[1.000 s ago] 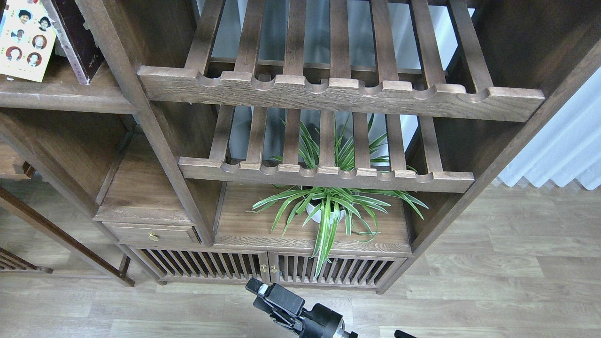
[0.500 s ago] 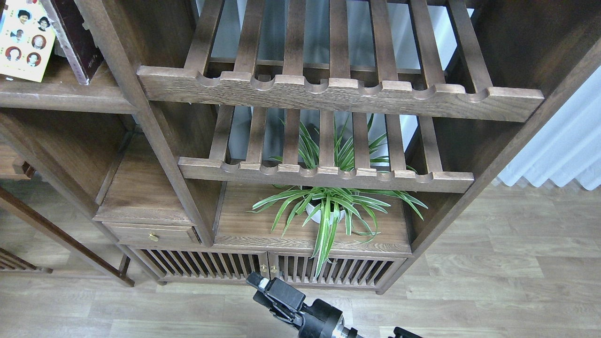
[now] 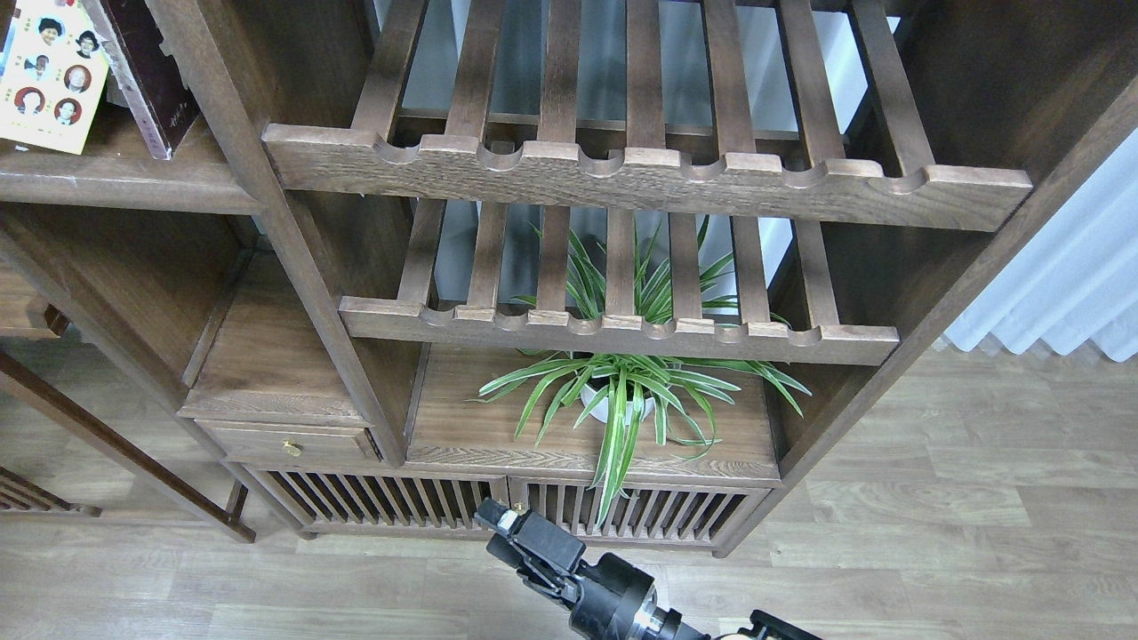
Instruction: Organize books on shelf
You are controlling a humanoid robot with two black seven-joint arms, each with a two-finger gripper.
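Two books stand on the shelf (image 3: 116,182), a flat dark-brown plank at the top left. One is a pale yellow paperback (image 3: 49,80) with small round portraits on its cover. The other is a thick maroon book (image 3: 147,76) that leans against it, page edges facing me. The small "300" paperback is out of view. My right gripper (image 3: 500,524) is low at the bottom centre, in front of the cabinet's slatted doors and far below the books. It is dark and seen from above, so its fingers cannot be told apart. My left gripper is out of view.
Two slatted racks with scalloped front rails (image 3: 640,173) fill the middle of the cabinet. A potted spider plant (image 3: 622,391) stands on the board below them. A small drawer with a brass knob (image 3: 289,447) is at the lower left. Wood floor lies in front, a white curtain (image 3: 1067,276) at the right.
My right arm has risen a little and shifted right in front of the slatted doors. The books have not moved.
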